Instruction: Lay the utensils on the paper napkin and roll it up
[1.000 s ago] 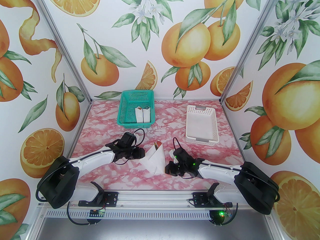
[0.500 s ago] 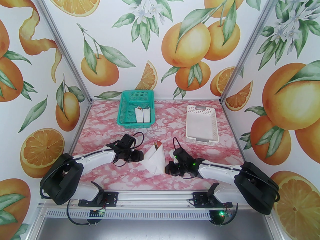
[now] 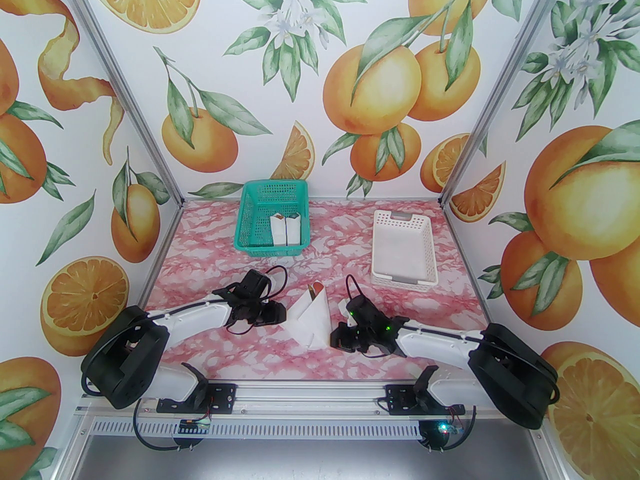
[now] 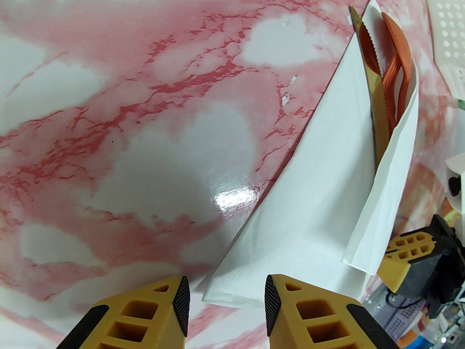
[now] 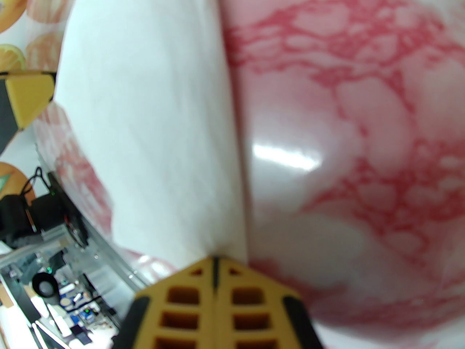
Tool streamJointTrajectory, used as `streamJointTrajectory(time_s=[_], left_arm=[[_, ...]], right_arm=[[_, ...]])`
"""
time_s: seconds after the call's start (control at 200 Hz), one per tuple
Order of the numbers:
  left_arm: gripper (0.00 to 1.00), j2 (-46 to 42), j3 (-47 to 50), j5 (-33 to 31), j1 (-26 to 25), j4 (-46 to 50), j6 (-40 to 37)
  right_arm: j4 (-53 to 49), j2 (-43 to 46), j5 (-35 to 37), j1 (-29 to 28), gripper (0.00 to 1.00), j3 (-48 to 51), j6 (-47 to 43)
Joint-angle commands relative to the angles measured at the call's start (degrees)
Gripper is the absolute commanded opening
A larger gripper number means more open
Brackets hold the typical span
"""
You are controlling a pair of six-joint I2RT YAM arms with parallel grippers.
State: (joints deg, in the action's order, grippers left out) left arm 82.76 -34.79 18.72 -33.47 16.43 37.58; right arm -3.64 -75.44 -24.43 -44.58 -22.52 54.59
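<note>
White paper napkin [image 4: 308,195] folded round 3 utensils [image 4: 399,53], L gripper [image 4: 227,296] part-open at corner, R gripper [image 5: 215,262] closed.

Left hand [image 4: 226,296] ajar, right hand [image 5: 215,264] closed.

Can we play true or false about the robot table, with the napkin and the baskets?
1. The utensils poke out of the top of the folded paper napkin. True.
2. The left end effector is squeezing a spoon. False: its jaws stand apart at the napkin's corner and are not closed on anything.
3. Two white bundles sit in the green basket. True.
4. The right end effector is wide open. False: its jaws are shut together, right at the napkin's edge.
5. The napkin lies flat and unfolded. False: it is folded over the utensils.
</note>
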Motion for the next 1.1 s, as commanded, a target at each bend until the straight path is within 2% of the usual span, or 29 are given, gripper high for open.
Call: streamJointTrajectory(time_s=[0.0, 0.44, 0.665, 1.096], left_arm=[[0.37, 1.1, 1.5, 4.1, -1.4, -3.7, 1.9], [0.32, -0.4, 1.7, 4.4, -2.2, -5.7, 4.8], [0.35, -1.9, 1.5, 2.1, -2.2, -5.4, 5.8], [0.15, -5.3, 0.5, 1.0, -2.1, -2.9, 6.1]], right_arm=[[-2.3, -0.8, 1.7, -0.3, 0.0, -0.5, -0.7], [-2.3, -0.9, 1.8, -0.3, 0.0, -0.5, -0.8], [-2.1, -1.2, 1.7, -0.2, 0.0, -0.5, -0.8], [-2.3, -1.5, 1.7, -0.3, 0.0, -0.7, -0.9]])
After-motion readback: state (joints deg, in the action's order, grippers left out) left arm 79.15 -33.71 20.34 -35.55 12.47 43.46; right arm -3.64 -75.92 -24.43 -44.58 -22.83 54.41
